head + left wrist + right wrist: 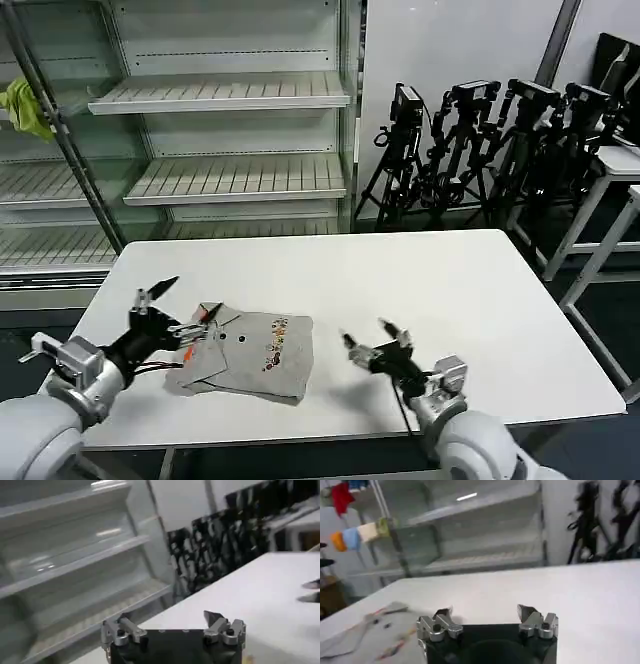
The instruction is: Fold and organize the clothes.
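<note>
The left gripper [165, 305] hangs with its fingers spread apart high above the left edge of the shirt [250, 355], which lies folded and flat on the white table [480, 300], near its front edge. This grey cloth looks light and soft, so I think it will sag if taken by one corner; better to pinch a folded edge. The right gripper [370, 340], also spread wide, is moving fast above the table to the right of the shirt.
</note>
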Available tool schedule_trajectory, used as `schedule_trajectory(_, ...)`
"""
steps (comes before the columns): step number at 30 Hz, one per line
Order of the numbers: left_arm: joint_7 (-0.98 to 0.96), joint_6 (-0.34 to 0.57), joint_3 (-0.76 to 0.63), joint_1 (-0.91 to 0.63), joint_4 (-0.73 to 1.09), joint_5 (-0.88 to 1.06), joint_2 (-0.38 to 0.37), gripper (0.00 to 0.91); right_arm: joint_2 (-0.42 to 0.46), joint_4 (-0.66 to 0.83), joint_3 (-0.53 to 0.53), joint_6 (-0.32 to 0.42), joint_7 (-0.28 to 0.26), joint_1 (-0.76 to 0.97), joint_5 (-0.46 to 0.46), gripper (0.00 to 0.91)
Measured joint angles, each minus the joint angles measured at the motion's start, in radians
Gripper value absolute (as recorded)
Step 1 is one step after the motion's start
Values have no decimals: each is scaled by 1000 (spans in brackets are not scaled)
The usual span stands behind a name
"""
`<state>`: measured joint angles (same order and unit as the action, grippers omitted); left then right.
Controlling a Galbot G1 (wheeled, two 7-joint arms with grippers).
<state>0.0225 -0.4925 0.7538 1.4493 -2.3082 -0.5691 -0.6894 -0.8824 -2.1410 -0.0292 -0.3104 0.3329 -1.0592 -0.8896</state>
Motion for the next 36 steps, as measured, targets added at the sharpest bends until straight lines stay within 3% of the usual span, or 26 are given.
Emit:
schedule_trajectory(6,1,-4,100,85,-10,55,-17,907,-43,16,-102,-12,20,48,-53,907)
schedule_trajectory(14,6,6,164,155,-11,96,-50,907,-132,62,-158,-16,34,88,-87,897)
schedule_trajectory(36,15,43,233,250,-24,143,-99,907,-327,220,-127,-4,52,85,-85,887)
